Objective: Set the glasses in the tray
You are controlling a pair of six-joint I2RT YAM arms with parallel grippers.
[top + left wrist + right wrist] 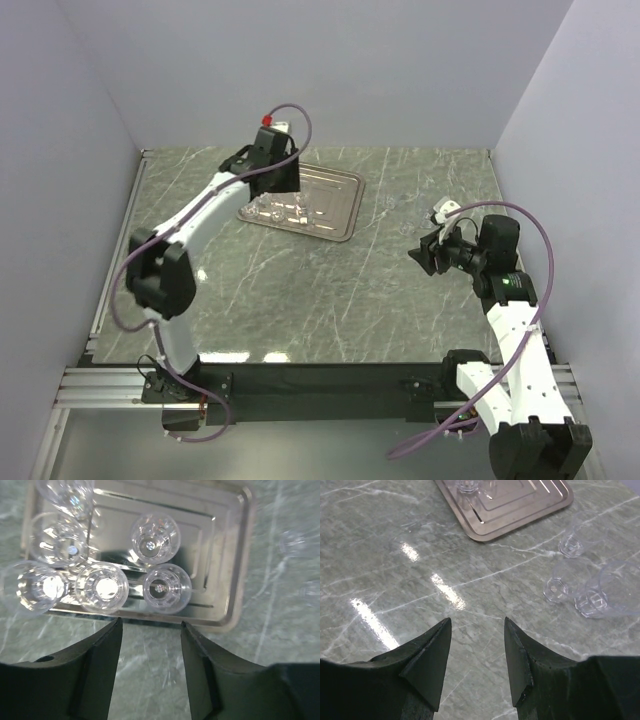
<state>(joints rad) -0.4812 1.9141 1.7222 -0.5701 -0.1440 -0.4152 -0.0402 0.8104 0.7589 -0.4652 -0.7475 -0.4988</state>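
The silver tray [244, 555] holds several clear glasses [155, 537], grouped at its left and middle. My left gripper [150, 622] is open and empty, hovering just off the tray's near rim; in the top view the left gripper [275, 178] is above the tray [338, 195]. Three more glasses [292, 542] stand on the table right of the tray. My right gripper [477, 620] is open and empty above bare table. Those three glasses [575, 537] stand on the table ahead of it to the right, near the tray [520, 502]. The right gripper [425, 255] is right of the tray.
The table is green-grey marble [300, 300] with grey walls on three sides. A metal rail [110, 290] runs along its left edge and the arm bases sit on the black strip [330, 385] at the near edge.
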